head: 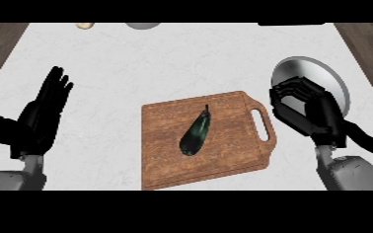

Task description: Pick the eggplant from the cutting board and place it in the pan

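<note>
Dark purple-green and glossy, the eggplant (196, 133) lies on its side near the middle of the wooden cutting board (164, 165), its thin stem end pointing up and away from the robot and its fatter, rounded end nearer the board's front edge. It sits at a slant, free of both hands. The board rests on the pale bench (146, 64), with its handle slot turned toward the robot's right.

Judging by its shape and sheen, the eggplant should be fairly light, stiff enough to keep its form when lifted, and smooth-skinned, so it may slide between fingers. Its round body could also roll on the board if nudged from one side. The thick lower half looks like the best place to take hold, with fingers and thumb closing across its width; the narrow stem end offers little to wrap around.

The right hand (302, 108) hovers just beyond the board's handle side, over the near edge of the grey pan (331, 79), with fingers bent part way and holding nothing. The left hand (45, 109) rests open near the view's left edge, fingers straight and pointing up. Because the pan sits just beside the board, the carry should be short once the eggplant is held.
</note>
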{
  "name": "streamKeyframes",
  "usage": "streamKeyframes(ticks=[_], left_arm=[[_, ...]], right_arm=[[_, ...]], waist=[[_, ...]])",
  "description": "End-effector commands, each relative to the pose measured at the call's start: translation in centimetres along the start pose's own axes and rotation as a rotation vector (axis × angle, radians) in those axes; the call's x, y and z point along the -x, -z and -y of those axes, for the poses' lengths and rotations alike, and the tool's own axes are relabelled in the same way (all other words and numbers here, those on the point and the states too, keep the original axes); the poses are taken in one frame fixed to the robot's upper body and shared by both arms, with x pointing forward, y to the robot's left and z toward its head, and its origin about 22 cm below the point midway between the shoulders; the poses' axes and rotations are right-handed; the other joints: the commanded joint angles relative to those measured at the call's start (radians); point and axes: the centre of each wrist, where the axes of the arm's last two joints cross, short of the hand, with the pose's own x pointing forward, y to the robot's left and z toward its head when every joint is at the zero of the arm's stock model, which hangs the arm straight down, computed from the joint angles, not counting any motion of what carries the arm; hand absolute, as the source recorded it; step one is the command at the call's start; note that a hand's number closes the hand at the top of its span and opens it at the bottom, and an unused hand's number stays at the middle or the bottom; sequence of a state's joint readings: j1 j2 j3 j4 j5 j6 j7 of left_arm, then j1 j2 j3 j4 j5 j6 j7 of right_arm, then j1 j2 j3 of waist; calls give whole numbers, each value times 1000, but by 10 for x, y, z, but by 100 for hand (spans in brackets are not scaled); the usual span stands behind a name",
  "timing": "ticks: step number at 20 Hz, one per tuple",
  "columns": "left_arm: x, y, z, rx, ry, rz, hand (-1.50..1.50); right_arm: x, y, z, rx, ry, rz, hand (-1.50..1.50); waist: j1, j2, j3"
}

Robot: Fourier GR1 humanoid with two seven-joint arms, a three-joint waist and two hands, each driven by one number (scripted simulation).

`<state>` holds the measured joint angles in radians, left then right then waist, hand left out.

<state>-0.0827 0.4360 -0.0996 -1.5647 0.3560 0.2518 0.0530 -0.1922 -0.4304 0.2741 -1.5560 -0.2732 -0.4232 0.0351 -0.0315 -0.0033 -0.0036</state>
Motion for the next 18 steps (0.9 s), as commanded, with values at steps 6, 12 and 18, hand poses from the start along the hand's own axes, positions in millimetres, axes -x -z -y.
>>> streamKeyframes(ticks=[6,12,18], left_arm=[[-7,4,10,36,-32,-47,0],[-7,27,22,45,-40,-30,0],[-16,16,43,86,-41,-41,0]], right_arm=[[-1,-80,5,-12,-365,-103,-150],[-67,-38,4,-80,-473,-113,-150],[-95,-6,-20,-250,-719,-217,-150]], waist=[[16,-2,1],[31,5,2],[61,6,1]])
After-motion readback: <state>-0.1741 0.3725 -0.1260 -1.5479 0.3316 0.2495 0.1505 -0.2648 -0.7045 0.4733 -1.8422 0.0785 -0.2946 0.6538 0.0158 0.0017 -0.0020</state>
